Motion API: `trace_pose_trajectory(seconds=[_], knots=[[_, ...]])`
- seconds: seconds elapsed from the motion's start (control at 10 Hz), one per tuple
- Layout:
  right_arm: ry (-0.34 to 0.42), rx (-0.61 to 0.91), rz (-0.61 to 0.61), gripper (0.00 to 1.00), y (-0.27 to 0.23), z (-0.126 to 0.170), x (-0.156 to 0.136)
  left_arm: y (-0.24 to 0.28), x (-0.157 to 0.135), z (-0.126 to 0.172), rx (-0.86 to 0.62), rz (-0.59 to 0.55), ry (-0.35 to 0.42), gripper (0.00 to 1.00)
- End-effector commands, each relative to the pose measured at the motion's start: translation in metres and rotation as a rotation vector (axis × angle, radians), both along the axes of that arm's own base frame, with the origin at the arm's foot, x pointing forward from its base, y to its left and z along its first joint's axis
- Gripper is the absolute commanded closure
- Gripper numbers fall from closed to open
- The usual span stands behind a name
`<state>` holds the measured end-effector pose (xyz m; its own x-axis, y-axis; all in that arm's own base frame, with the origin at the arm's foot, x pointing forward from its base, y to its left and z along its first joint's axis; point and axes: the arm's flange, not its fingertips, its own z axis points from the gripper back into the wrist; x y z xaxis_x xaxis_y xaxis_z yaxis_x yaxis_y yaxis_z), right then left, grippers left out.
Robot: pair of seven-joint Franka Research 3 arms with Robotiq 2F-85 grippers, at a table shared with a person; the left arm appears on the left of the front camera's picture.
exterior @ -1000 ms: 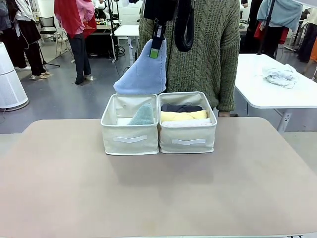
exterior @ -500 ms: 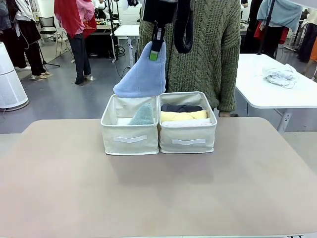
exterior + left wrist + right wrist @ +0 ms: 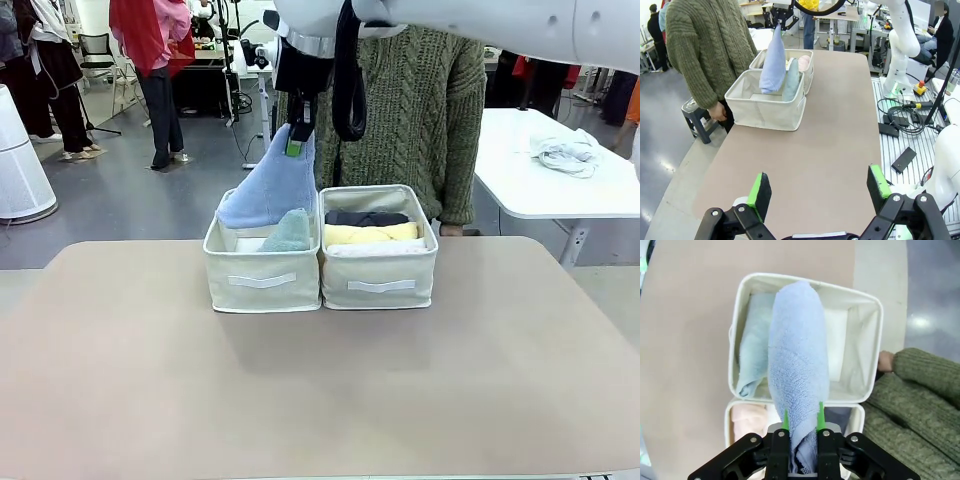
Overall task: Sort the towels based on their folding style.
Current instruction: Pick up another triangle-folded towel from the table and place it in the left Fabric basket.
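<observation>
Lavender-blue cone towel now lower, over left bin, pinched in right hand; left hand wide.

robotics lab or workshop, seemingly: open grey floor, white work tables, a second white robot arm on a slatted bench with loose cables, people standing farther back.
</observation>
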<state>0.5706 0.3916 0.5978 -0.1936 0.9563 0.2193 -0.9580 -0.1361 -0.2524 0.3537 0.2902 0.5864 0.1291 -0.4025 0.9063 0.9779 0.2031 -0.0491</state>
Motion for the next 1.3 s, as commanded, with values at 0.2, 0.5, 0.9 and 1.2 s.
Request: trace_pose_trajectory(seconds=[0.2, 0.5, 0.9, 1.2], knots=[[-0.019, 0.027, 0.000, 0.82, 0.001, -0.011, 0.024, 0.000, -0.002, 0.000, 0.013, 0.006, -0.002, 0.00], [-0.008, 0.034, -0.067, 0.82, 0.004, -0.036, 0.033, 0.000, -0.002, 0.000, 0.013, 0.006, -0.002, 0.00], [0.021, 0.016, -0.113, 0.82, 0.012, -0.069, 0.042, 0.000, -0.002, 0.000, 0.013, 0.006, -0.002, 0.00], [0.049, -0.005, -0.134, 0.82, 0.017, -0.091, 0.046, 0.000, -0.002, 0.000, 0.013, 0.006, -0.002, 0.00]])
